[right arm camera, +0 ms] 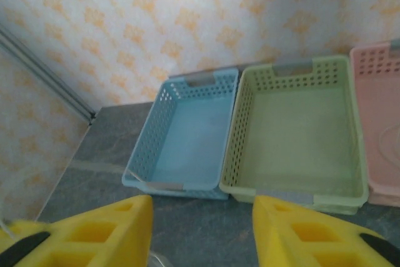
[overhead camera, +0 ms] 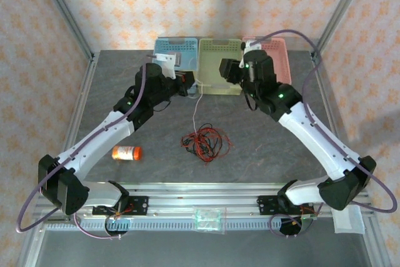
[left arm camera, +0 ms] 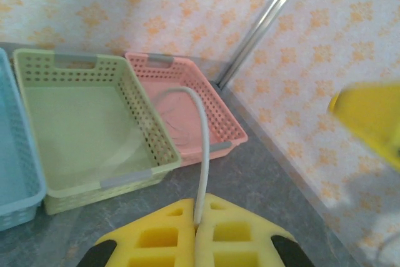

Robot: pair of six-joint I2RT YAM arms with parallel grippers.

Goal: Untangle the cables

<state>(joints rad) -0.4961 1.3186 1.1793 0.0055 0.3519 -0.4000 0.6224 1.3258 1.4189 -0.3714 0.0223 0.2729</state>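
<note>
A tangle of red and black cables (overhead camera: 204, 142) lies on the grey table in front of the baskets. A whitish cable (overhead camera: 197, 107) rises from it to my left gripper (overhead camera: 189, 85), raised near the green basket's front. In the left wrist view the yellow fingers (left arm camera: 156, 239) are pressed together on that whitish cable (left arm camera: 204, 148), which arcs up and away over the baskets. My right gripper (overhead camera: 222, 72) hovers at the green basket's front. Its fingers (right arm camera: 300, 229) stand apart, and the right gripper (right arm camera: 201, 232) holds nothing.
Three baskets stand in a row at the back: blue (overhead camera: 167, 47), green (overhead camera: 220, 45), pink (overhead camera: 278, 47). An orange bottle (overhead camera: 127, 153) lies on the table at the left. Metal frame posts rise at the table's back corners.
</note>
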